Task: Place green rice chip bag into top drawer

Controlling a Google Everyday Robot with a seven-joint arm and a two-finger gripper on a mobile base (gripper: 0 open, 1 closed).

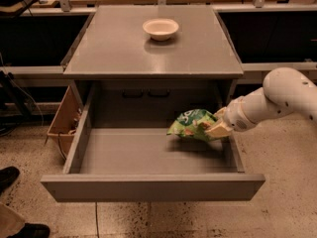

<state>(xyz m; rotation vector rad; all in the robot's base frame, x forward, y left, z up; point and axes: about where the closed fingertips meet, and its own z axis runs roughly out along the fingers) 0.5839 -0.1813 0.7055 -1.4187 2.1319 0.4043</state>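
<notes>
The arm (280, 95), at the right edge of the frame, is smooth, glossy white: a fat rounded joint shell narrowing into a tapered forearm, with a greyish seam ring at the wrist. The gripper (216, 123), right of centre, has short, blunt, pale cream fingers (219, 130).

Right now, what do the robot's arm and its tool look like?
The arm is smooth white, thick and rounded, with no visible cables. The tool, at the green rice chip bag over the right side of the top drawer, has pale cream, wedge-shaped fingers.
</notes>
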